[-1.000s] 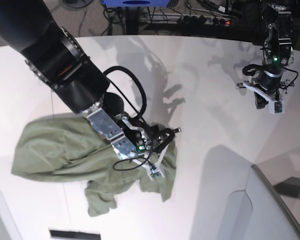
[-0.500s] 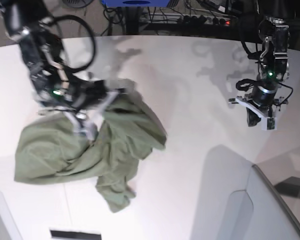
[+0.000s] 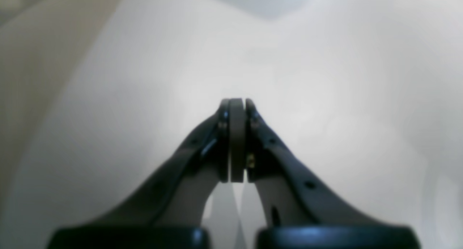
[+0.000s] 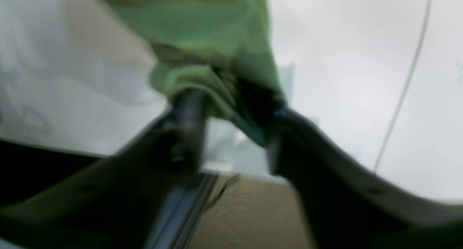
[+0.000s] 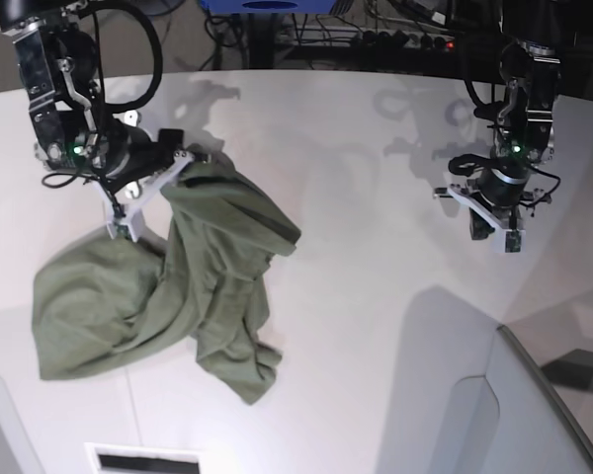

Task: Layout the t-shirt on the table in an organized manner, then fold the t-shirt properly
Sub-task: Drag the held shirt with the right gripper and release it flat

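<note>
The olive-green t-shirt [image 5: 217, 286] lies crumpled on the left half of the white table [image 5: 376, 148]. One fold is lifted to my right gripper [image 5: 178, 168] at the upper left. In the right wrist view the jaws of my right gripper [image 4: 231, 108] stand apart, and bunched t-shirt [image 4: 202, 32] cloth drapes across the fingertips [image 4: 188, 108]. Over bare table at the far right hangs my left gripper [image 5: 494, 229], well away from the shirt. The left wrist view shows my left gripper [image 3: 237, 104] shut with nothing between its pads, above the blurred table [image 3: 325, 61].
A grey angled panel [image 5: 534, 415] rises at the lower right corner. Cables and a power strip [image 5: 405, 39] lie beyond the table's far edge. A dark slot [image 5: 143, 461] sits at the near edge. A thin seam line [image 4: 405, 82] crosses the tabletop.
My right arm swung from the table's middle to the upper left, dragging part of the shirt up with it, and its jaws have parted. The left arm drifted slightly left.
</note>
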Tool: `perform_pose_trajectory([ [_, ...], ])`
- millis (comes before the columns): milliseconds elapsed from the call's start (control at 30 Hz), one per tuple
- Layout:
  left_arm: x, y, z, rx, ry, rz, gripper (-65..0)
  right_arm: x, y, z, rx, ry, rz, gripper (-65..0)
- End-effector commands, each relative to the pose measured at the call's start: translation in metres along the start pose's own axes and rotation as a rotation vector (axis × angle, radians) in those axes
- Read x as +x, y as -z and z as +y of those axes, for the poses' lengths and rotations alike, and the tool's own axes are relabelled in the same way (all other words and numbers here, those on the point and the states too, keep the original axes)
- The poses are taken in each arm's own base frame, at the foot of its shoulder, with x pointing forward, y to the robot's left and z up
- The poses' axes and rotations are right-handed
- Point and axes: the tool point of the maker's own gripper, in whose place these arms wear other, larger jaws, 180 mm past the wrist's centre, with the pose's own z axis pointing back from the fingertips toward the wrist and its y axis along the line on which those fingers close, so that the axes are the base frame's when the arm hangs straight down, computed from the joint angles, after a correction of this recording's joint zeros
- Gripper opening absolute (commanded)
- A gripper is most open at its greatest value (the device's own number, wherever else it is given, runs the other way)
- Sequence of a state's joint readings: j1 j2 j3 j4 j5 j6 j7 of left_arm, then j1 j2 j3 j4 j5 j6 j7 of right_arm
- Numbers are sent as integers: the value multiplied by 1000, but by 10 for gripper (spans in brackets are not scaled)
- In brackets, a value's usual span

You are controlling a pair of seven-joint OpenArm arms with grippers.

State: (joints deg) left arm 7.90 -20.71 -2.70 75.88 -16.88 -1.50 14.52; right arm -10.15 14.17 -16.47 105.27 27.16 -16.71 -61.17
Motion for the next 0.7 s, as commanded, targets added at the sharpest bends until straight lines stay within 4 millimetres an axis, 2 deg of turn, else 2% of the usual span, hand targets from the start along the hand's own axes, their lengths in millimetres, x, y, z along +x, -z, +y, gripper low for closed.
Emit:
perform_pose_trajectory([
  [0,23,0,6,10,7,-68,-650,28,-13,16,44,-52,-88,-320],
  [67,24,0,8,13,11,-69,-650,46,-23,35,73,-138,-135,-233],
  [167,25,0,9,14,12,-71,-650,73,-23,65,103,-265,-176,-146],
  [233,24,0,9,14,12,-70,-650,84,-13,76,95,-329,-167,-125],
  [333,18,-2,9,15,13,-57,-650,102,16,97,75,-411,-158,-128],
  [500,8,-5,9,15,14,-40,-650,96,66,113,22,-545,-133,-128],
  [667,3,-14,43,100,-35,-40,-650,80,95,118,-11,-574,-86,-147],
])
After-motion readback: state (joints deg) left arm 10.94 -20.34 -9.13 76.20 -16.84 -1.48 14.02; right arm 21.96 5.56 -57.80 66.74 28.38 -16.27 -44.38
